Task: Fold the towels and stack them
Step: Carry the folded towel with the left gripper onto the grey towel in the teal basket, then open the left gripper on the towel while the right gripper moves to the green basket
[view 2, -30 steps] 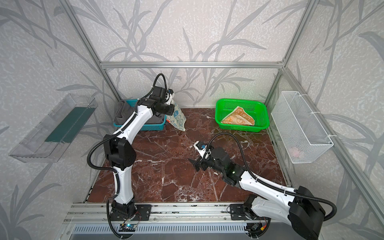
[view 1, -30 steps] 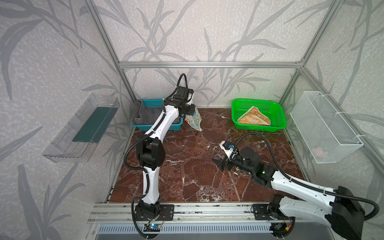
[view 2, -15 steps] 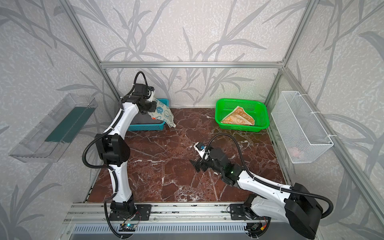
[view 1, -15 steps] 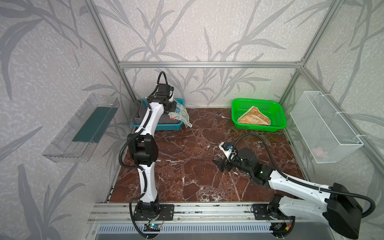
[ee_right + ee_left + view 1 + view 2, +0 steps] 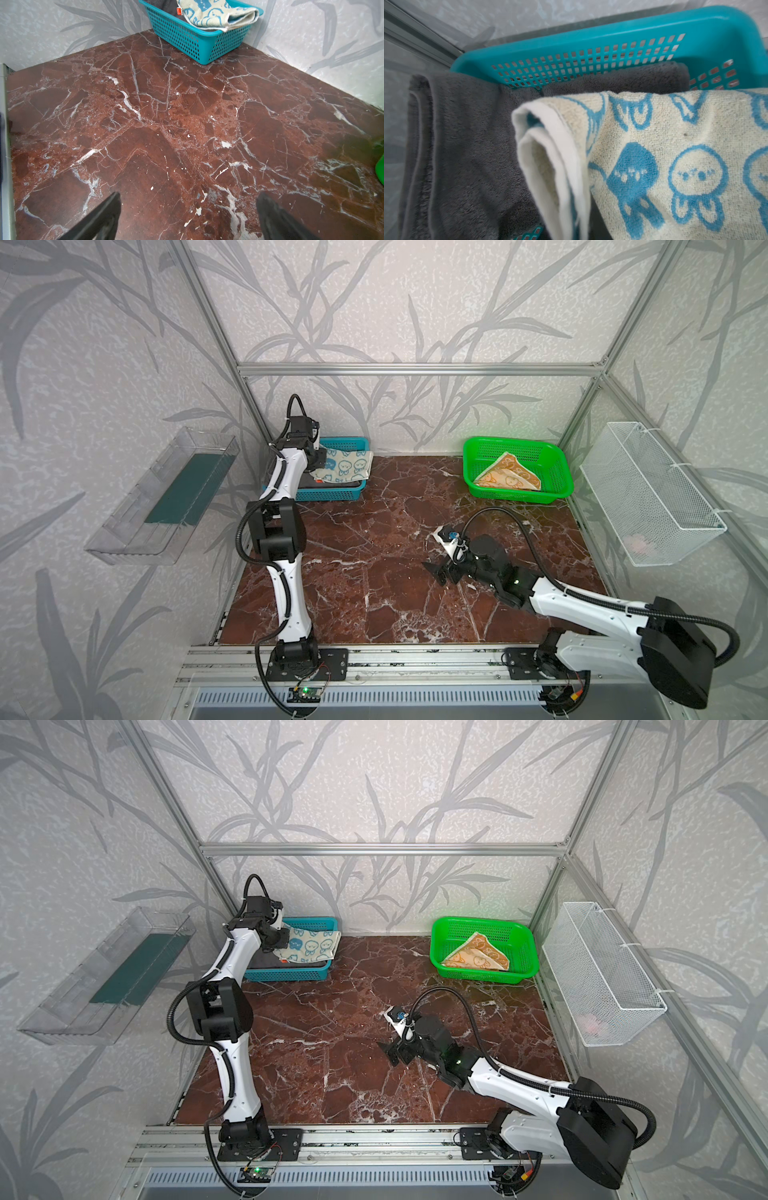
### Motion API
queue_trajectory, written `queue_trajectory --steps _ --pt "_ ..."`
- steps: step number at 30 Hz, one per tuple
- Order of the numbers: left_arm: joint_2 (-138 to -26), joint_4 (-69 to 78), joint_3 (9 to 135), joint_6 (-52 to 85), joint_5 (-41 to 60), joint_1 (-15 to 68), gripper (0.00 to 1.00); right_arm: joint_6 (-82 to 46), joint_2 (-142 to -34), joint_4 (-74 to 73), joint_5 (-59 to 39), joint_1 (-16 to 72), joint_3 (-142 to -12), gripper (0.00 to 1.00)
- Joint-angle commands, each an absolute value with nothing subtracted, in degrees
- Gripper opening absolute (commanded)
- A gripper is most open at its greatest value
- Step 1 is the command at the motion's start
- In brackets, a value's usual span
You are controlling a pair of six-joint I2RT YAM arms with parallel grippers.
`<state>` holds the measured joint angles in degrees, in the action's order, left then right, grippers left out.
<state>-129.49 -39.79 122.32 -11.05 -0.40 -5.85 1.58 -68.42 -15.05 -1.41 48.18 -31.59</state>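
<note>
Right, the blue bunny towel (image 5: 347, 464) lies folded atop the grey towel (image 5: 467, 145) in the teal basket (image 5: 332, 494), its long axis along the basket's length. The left claw (image 5: 318, 456) is at the towel's end and I can't tell its grip; the right claw (image 5: 434, 573) is spread, well away from the basket.

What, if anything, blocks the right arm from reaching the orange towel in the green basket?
Likely yes; nothing seems in the way. The right gripper is open and empty over the table, and the orange towel lies uncovered in the open-topped green basket.
</note>
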Motion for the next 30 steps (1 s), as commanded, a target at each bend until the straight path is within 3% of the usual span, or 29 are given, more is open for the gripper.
queue_trajectory --steps 1,30 --pt "-131.6 -37.4 122.7 -13.9 -1.3 -7.1 0.20 2.7 -69.1 -15.4 -2.0 48.5 -35.0 0.99" --pt "-135.7 -35.9 125.4 -18.0 -7.6 -9.8 0.24 2.4 -71.2 -15.1 1.1 48.4 -36.9 0.99"
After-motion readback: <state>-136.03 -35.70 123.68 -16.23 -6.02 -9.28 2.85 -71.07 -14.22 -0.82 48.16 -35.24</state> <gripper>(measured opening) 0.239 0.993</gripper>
